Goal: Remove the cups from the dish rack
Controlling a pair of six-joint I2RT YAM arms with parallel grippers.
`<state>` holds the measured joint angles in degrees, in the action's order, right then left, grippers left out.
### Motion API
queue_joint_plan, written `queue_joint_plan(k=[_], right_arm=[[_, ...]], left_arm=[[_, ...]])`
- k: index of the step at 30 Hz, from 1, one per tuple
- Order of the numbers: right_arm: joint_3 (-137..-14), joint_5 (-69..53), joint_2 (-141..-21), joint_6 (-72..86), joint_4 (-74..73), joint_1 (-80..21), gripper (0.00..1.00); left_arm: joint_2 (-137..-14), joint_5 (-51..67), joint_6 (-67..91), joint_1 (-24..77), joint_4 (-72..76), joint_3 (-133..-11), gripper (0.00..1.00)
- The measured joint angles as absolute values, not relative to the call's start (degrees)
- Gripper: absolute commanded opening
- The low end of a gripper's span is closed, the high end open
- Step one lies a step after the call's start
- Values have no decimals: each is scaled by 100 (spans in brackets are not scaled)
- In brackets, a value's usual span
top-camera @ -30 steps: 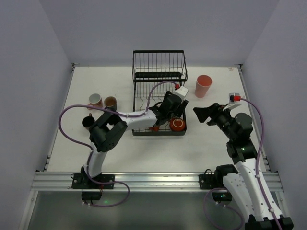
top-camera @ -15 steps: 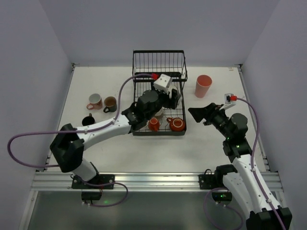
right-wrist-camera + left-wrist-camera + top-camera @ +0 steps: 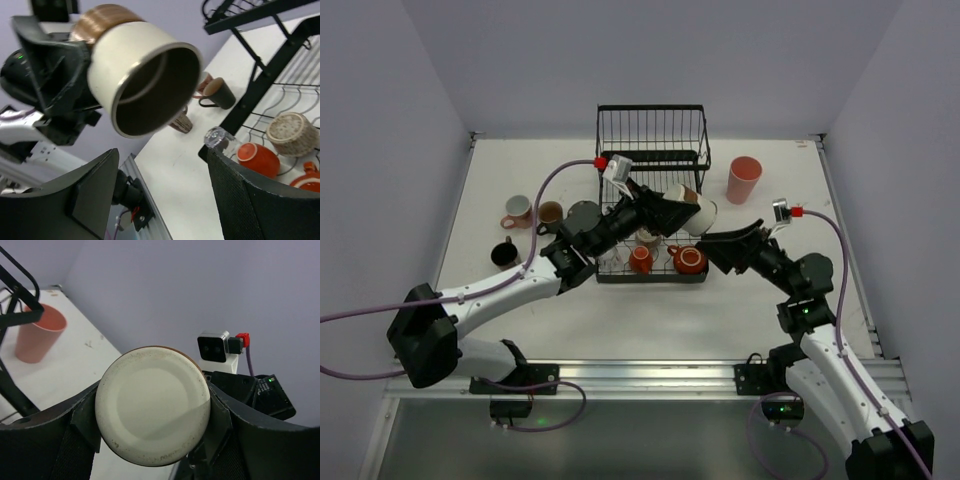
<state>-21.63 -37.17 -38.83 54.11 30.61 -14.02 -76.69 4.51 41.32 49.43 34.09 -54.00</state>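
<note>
pale walls (image 3: 650,50) around a white table (image 3: 650,320)
walls faintly lilac (evenly lit), metal rail (image 3: 650,375) along the near edge

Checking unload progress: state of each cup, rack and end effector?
Cream cup: lifted, on its side.
Left end effector: shut on cream cup.
Right end effector: open, facing its mouth.
Dish rack: partly unloaded.
Orange cups, speckled cup: inverted in rack.
Clear glass: in rack.
Pink tumbler: upright on table.
Pink mug, brown mug, black mug: upright on table.
</note>
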Motion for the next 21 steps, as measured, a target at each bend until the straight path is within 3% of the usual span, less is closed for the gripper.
queue_joint_plan(k=[10,14,15,16,18,19,20,21], right_arm=[[-2532,-3883,-3677,5308,3293,-1638,70],[-2705,-3927,-3942,5308,3457,-1697,44],[-2746,-3959,-4005,5332,3507,-1728,32],[-2779,-4014,-4077,5354,3577,-1741,28],[-2836,-4058,-4169,5417,3706,-1785,21],[-2860,-4071,-4215,5441,3758,-1796,7],[-2882,-4104,-4252,5457,3815,-1802,0],[-2899,-4110,-4281,5529,3848,-1809,0]], left_arm=[[-7725,1313,5675,4915,4174,-5137,26],[-7822,1378,5957,4875,4381,-5061,27],[-7848,1389,6010,4864,4401,-5050,30],[-7856,1369,6038,4858,4410,-5033,40],[-7865,1326,6066,4829,4410,-4993,52],[-7865,1315,6064,4827,4407,-4989,64],[-7865,1293,6055,4825,4405,-4989,72],[-7865,1302,6086,4810,4442,-4984,80]])
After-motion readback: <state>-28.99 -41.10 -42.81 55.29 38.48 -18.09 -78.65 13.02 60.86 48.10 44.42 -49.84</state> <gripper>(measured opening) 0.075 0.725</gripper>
